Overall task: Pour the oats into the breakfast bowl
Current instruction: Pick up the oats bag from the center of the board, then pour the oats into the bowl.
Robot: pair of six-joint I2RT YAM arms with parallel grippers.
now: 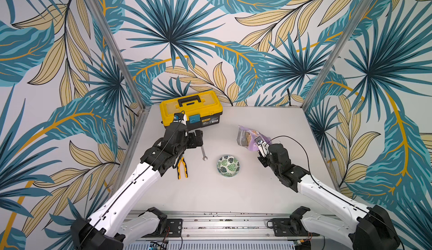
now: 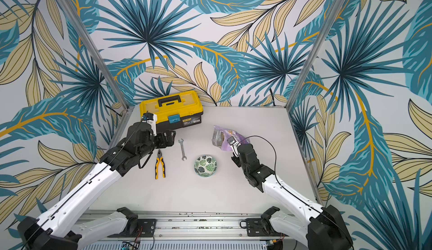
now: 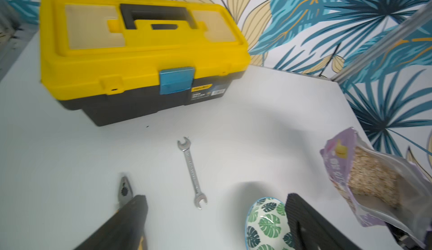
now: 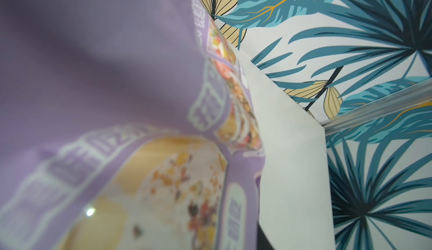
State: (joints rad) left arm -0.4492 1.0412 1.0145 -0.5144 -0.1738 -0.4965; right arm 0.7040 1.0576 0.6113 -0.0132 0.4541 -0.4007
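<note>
The lilac pouch (image 1: 251,143) is held tilted above the table's right side, its open mouth facing left, and pale oats (image 3: 371,176) show inside it. My right gripper (image 1: 260,148) is shut on the pouch's lower part. In the right wrist view the pouch (image 4: 117,97) fills most of the frame and hides the fingers. The breakfast bowl (image 1: 228,166), white with green leaves, stands on the table below and left of the pouch, with no oats visible in it. My left gripper (image 1: 196,139) hovers open and holding nothing left of centre; in the left wrist view the bowl (image 3: 266,223) sits by one fingertip (image 3: 301,213).
A yellow toolbox (image 1: 190,109) stands shut at the back left. A steel wrench (image 1: 203,154) lies between the left gripper and the bowl. Yellow-handled pliers (image 1: 182,167) lie partly under the left arm. Leaf-patterned walls enclose three sides.
</note>
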